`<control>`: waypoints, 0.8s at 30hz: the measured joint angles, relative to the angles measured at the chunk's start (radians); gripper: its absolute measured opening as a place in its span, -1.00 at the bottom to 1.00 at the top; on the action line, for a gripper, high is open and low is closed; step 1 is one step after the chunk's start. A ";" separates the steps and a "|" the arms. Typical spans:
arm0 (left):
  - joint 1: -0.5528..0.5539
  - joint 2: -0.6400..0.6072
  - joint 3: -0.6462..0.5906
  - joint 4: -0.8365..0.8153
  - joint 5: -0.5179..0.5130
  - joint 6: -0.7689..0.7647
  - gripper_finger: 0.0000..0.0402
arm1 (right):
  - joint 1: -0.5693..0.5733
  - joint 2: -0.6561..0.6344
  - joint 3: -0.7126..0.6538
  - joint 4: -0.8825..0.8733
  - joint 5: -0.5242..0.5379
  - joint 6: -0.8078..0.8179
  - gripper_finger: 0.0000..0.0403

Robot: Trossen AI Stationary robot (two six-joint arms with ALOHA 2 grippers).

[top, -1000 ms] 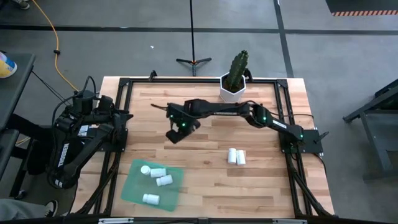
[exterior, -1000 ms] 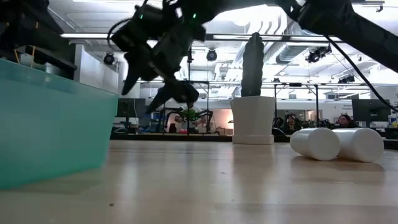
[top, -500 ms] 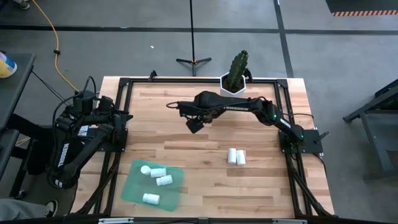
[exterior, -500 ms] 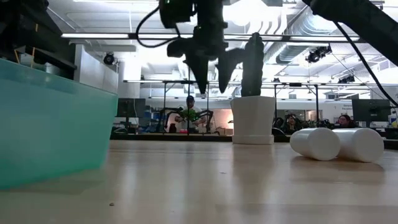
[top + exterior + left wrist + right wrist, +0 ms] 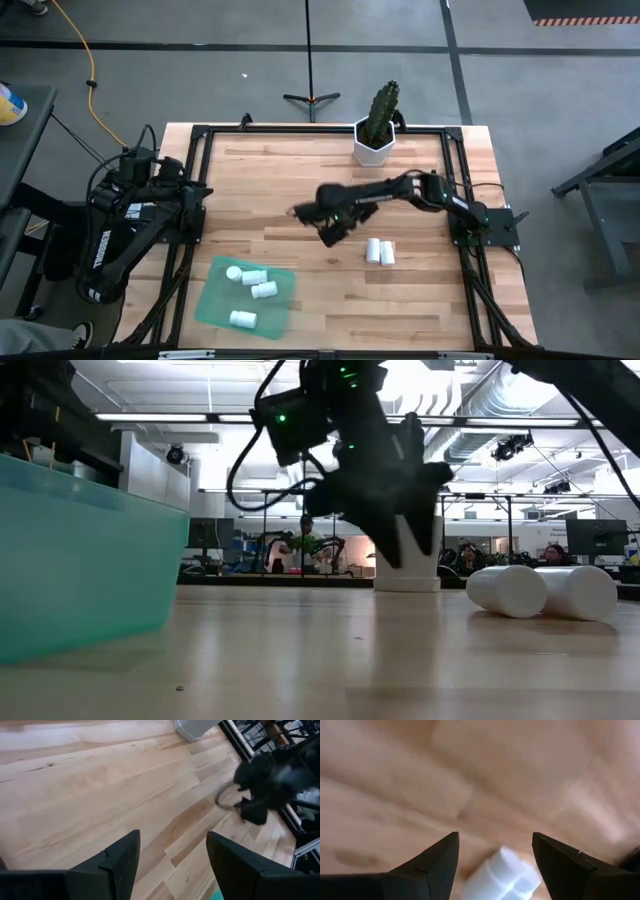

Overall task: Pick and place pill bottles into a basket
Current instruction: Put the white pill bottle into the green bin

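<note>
Two white pill bottles [image 5: 379, 251] lie side by side on their sides on the table right of centre; they also show in the low view [image 5: 542, 591] and in the right wrist view [image 5: 504, 875]. Several more bottles [image 5: 252, 285] lie in the green tray [image 5: 213, 300] at the near left. My right gripper [image 5: 332, 234] is open and empty, above the table just left of the loose pair. My left gripper [image 5: 172, 855] is open and empty at the table's left edge.
A white hexagonal pot with a cactus [image 5: 375, 135] stands at the far edge, right of centre. A black frame [image 5: 195, 160] runs around the tabletop. Bare wood lies between the tray and the loose bottles.
My right gripper has swung from the table's centre-left toward the right, ending close to the two loose bottles. It has turned about on the way. The bottles have not moved.
</note>
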 joint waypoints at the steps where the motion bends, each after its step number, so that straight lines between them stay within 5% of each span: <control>1: 0.000 0.000 0.000 0.001 0.000 0.000 0.30 | 0.018 0.000 -0.016 0.000 -0.005 0.003 0.20; 17: 0.000 0.000 0.000 -0.002 -0.001 0.000 0.30 | 0.171 -0.010 -0.188 0.004 0.052 0.443 0.20; 24: 0.000 0.000 0.000 -0.030 0.006 0.029 0.30 | 0.188 -0.075 -0.288 0.171 0.086 0.618 0.20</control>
